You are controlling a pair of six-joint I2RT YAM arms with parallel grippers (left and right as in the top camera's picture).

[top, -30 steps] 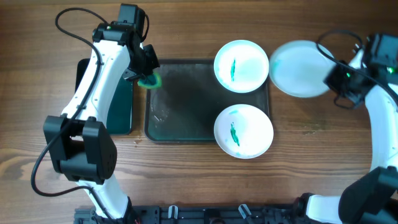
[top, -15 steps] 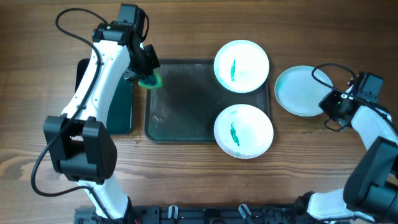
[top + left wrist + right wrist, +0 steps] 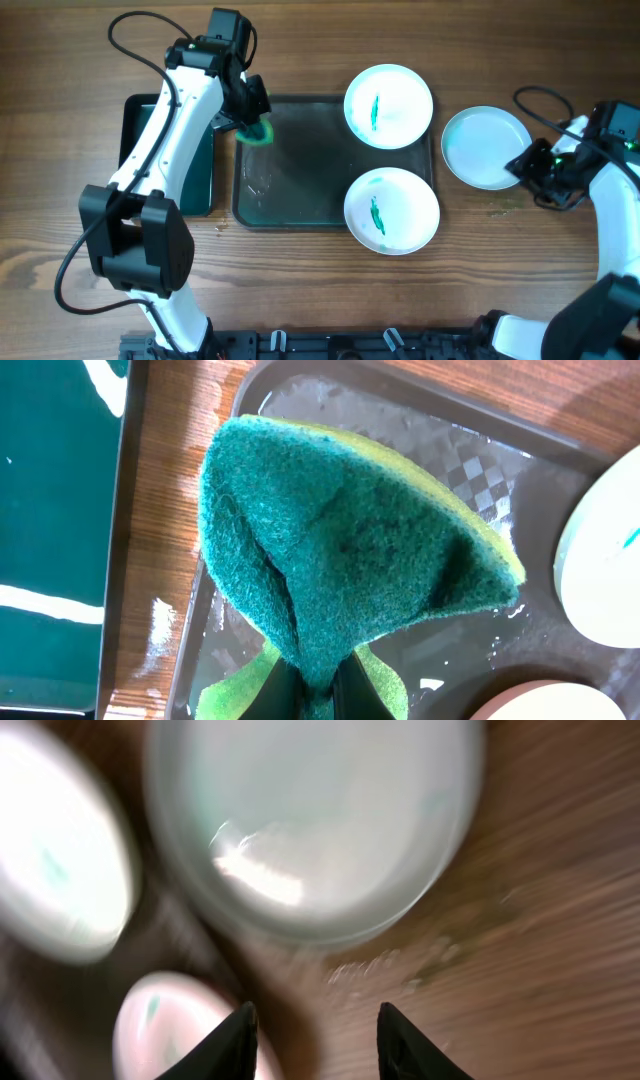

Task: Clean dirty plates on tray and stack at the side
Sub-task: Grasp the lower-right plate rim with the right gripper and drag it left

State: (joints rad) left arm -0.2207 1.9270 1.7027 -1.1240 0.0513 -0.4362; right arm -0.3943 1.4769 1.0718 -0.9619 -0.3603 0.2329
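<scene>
Two white plates with green smears, one at the back (image 3: 388, 106) and one at the front (image 3: 391, 210), sit on the right end of the dark tray (image 3: 300, 170). A plain white plate (image 3: 486, 147) lies on the table to the tray's right and shows at the top middle of the blurred right wrist view (image 3: 320, 820). My right gripper (image 3: 522, 165) (image 3: 315, 1040) stands open just off that plate's right rim, holding nothing. My left gripper (image 3: 250, 122) (image 3: 318, 685) is shut on a folded green sponge (image 3: 340, 550) over the tray's back left corner (image 3: 480, 470).
A smaller dark green tray (image 3: 200, 180) lies left of the big one, partly under my left arm. Wet spots mark the wood (image 3: 500, 205) in front of the clean plate. A cable (image 3: 530, 95) loops behind my right arm.
My right gripper lowered the clean plate onto the table right of the tray, opened and let it go. The left gripper with the sponge shifted slightly right.
</scene>
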